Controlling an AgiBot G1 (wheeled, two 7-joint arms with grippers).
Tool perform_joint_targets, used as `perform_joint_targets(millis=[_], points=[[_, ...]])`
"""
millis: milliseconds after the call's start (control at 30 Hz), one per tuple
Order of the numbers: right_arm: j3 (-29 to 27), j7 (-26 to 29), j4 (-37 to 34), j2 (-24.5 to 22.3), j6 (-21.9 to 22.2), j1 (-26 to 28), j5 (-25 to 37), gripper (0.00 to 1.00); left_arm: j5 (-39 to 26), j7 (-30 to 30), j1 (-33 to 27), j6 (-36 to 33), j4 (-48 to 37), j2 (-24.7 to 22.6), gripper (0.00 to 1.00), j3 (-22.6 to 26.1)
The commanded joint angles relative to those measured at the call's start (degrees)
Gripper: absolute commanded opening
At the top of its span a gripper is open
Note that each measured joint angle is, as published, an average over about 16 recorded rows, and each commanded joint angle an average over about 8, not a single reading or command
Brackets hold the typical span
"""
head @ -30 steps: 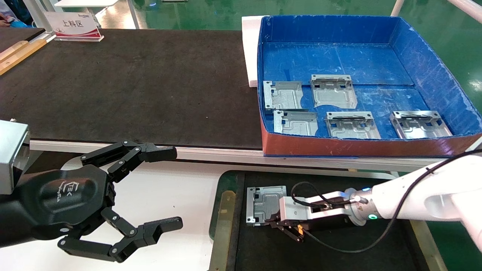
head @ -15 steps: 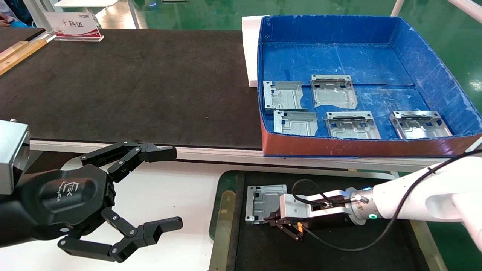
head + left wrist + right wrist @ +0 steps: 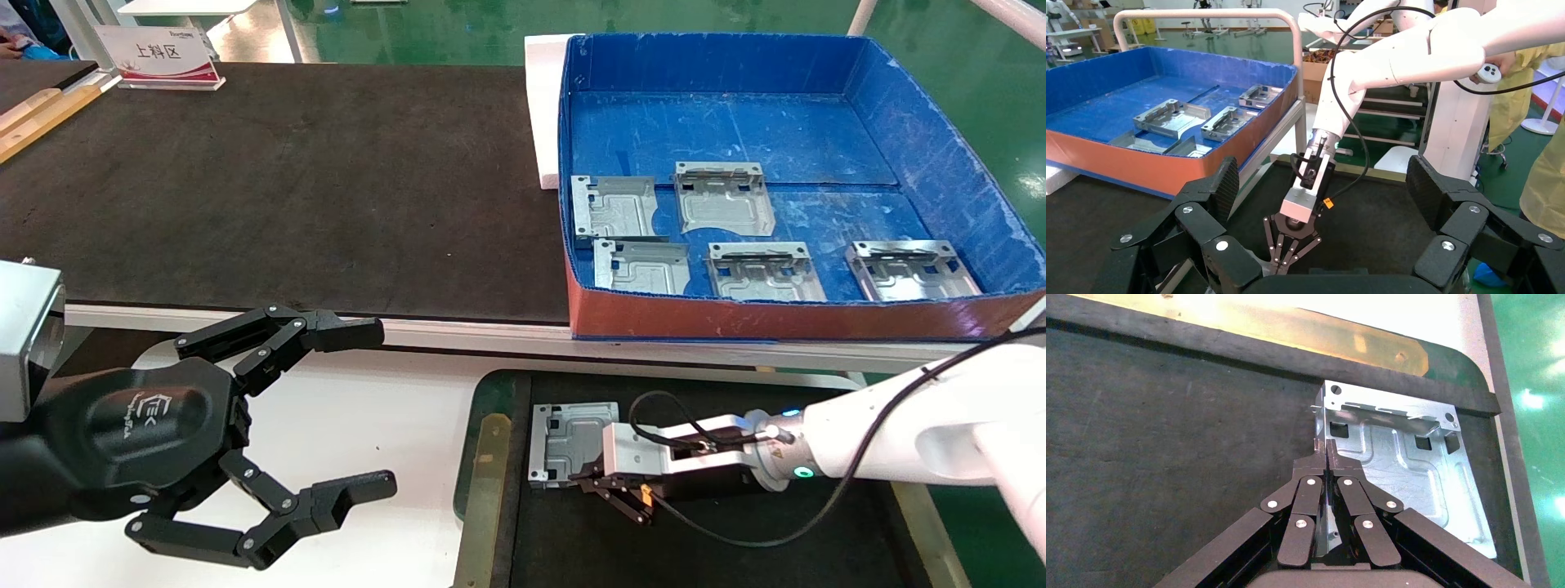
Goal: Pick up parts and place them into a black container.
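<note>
Metal part (image 3: 568,442) lies on the matte floor of the black container (image 3: 482,408), in its far left corner, close to the green rim and the brass side strip (image 3: 484,498). The right claw (image 3: 590,478) is clenched on the part's near edge; in the right wrist view its fingers (image 3: 1315,471) are pressed together over a bent tab of the part (image 3: 1401,465), which looks flat on the floor. The left claw (image 3: 372,408) hangs parked over the white counter (image 3: 384,425) to the left of the container, its fingers spread wide and grasping nothing. Five more parts (image 3: 723,200) sit in the blue box (image 3: 940,171), near its red front wall, on the dark counter (image 3: 286,180) beyond.
</note>
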State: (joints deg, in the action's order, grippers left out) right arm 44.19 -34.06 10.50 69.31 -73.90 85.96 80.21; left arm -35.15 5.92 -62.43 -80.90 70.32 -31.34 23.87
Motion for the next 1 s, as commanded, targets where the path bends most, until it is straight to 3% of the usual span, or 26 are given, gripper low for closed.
perform_joint_targets(millis=[33, 267, 300, 667, 1000], points=[[0.0, 0.0, -0.1, 0.2, 0.2, 0.1, 0.0, 0.05, 0.0, 0.0, 0.0, 0.0, 0.0, 0.0, 1.00, 0.0], [0.1, -0.3, -0.6, 0.4, -0.9, 0.2, 0.1, 0.90, 0.0, 0.0, 0.0, 0.0, 0.0, 0.0, 1.00, 0.0], [0.2, -0.3, -0.7, 0.5, -1.0, 0.2, 0.1, 0.97, 0.0, 0.0, 0.0, 0.0, 0.0, 0.0, 1.00, 0.0], [-0.2, -1.2, -1.2, -0.5, -2.1, 1.3, -0.4, 1.00, 0.0, 0.0, 0.0, 0.0, 0.0, 0.0, 1.00, 0.0], [-2.2, 1.5, 1.4, -5.9, -16.4, 4.0, -5.7, 1.00, 0.0, 0.0, 0.0, 0.0, 0.0, 0.0, 1.00, 0.0]])
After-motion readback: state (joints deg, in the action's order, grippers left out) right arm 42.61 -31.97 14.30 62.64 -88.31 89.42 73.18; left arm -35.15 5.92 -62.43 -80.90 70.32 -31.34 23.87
